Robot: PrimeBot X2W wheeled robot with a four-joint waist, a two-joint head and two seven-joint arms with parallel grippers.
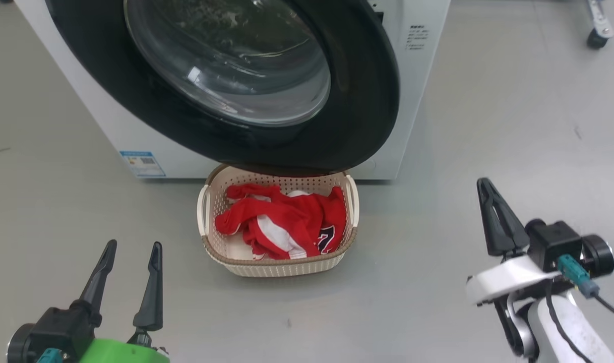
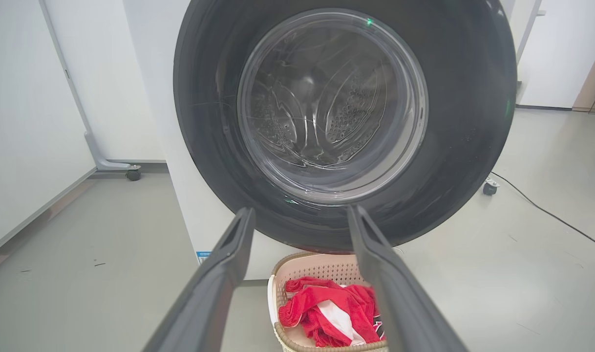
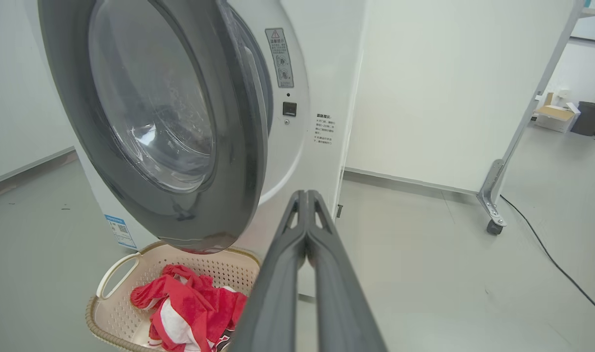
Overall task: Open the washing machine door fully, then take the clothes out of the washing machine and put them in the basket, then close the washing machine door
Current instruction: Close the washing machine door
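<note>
The white washing machine [image 1: 413, 91] fills the top of the head view. Its glossy black washing machine door [image 1: 367, 101] with the clear glass bowl covers the opening; in the right wrist view the door [image 3: 244, 146] stands a little off the machine's front [image 3: 317, 73] at its right edge. On the floor below it the cream basket [image 1: 213, 247] holds the red-and-white clothes [image 1: 292, 222]. My left gripper [image 1: 133, 247] is open and empty, left of the basket. My right gripper [image 1: 483, 184] is shut on nothing, well right of the basket. The drum's inside shows through the glass [image 2: 331, 107].
Grey floor lies all around the basket. A white panel on a wheeled foot [image 3: 495, 227] and a black cable [image 3: 556, 264] are to the machine's right. Another wheeled foot [image 2: 131, 173] stands to its left. A box and a dark bin [image 3: 588, 117] sit far off.
</note>
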